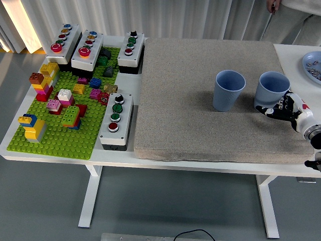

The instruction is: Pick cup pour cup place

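Two blue ribbed cups stand on the grey mat (200,125). The left cup (228,90) is upright and free. The right cup (271,89) leans slightly, and my right hand (282,107) comes in from the right edge with its fingers curled around the cup's lower side. From this angle I cannot tell whether the cup's base touches the mat. Neither cup's contents show. My left arm is out of view.
A green brick baseplate (55,140) with several coloured bricks fills the table's left side, with several button boxes (116,120) around it. A blue plate (313,65) sits at the right edge. A person's hand (271,6) shows at the top right.
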